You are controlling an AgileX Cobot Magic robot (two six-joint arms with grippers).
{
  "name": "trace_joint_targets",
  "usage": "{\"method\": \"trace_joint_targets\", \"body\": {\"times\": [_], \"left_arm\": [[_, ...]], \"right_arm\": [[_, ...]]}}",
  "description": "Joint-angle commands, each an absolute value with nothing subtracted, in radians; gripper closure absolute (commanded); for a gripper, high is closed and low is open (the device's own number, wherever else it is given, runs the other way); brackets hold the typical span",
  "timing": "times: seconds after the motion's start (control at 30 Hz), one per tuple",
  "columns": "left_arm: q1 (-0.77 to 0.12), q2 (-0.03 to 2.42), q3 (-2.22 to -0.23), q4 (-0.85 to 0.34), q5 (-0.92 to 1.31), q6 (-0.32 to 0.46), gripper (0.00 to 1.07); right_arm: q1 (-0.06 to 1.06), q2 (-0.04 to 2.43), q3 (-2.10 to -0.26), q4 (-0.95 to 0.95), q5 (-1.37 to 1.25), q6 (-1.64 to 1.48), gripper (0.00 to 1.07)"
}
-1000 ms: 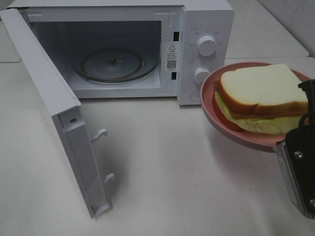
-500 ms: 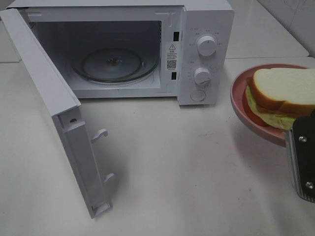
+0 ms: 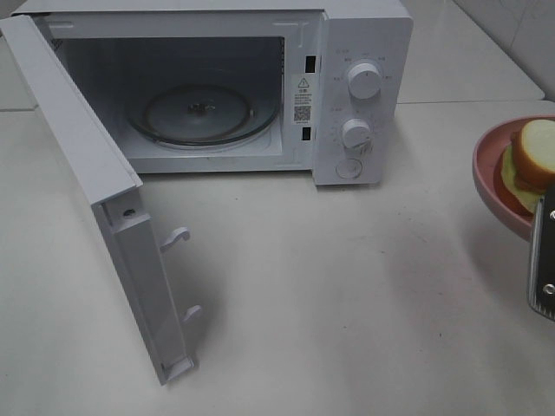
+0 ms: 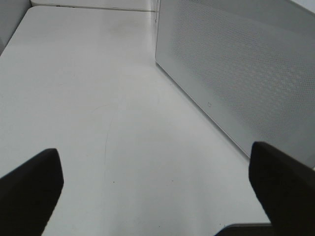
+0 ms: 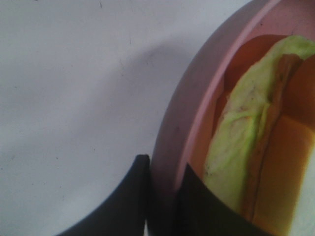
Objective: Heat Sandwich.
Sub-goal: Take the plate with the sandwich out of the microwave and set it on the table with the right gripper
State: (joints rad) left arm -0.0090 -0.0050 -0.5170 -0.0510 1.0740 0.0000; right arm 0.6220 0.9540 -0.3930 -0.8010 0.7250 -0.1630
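At the right edge of the exterior high view the sandwich (image 3: 531, 163), white bread with a brown crust and a green layer, lies on a pink plate (image 3: 494, 178) held above the table. My right gripper (image 3: 543, 260) is shut on the plate's rim. The right wrist view shows its dark fingers (image 5: 129, 196) pinching the pink plate (image 5: 182, 123), with the sandwich (image 5: 246, 147) just inside. A white microwave (image 3: 364, 95) stands at the back with its door (image 3: 95, 182) swung open and its glass turntable (image 3: 201, 113) bare. My left gripper (image 4: 157, 191) hangs open over the table beside the microwave's side wall (image 4: 236, 64).
The open door (image 3: 130, 251) juts toward the front left, latch hooks facing inward. Two knobs (image 3: 362, 80) sit on the microwave's right panel. White table (image 3: 347, 286) spreads between the microwave and the plate.
The plate with the sandwich has moved right, away from the microwave, and now shows only partly at the frame's edge. The right gripper went with it.
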Motion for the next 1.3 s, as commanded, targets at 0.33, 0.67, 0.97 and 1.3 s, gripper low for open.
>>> {"method": "trace_joint_targets", "body": {"times": [0.33, 0.67, 0.97, 1.3], "left_arm": [[-0.005, -0.022, -0.515, -0.051, 1.069, 0.000, 0.10], [-0.005, -0.022, -0.515, -0.051, 1.069, 0.000, 0.10], [-0.005, -0.022, -0.515, -0.051, 1.069, 0.000, 0.10], [-0.005, -0.022, -0.515, -0.051, 1.069, 0.000, 0.10]], "right_arm": [[0.620, 0.942, -0.399, -0.886, 0.885, 0.104, 1.07], [0.620, 0.975, -0.403, -0.904, 0.971, 0.229, 1.07], [0.620, 1.075, -0.466, -0.907, 1.023, 0.419, 1.07], [0.620, 1.276, -0.583, -0.900, 1.075, 0.686, 1.06]]}}
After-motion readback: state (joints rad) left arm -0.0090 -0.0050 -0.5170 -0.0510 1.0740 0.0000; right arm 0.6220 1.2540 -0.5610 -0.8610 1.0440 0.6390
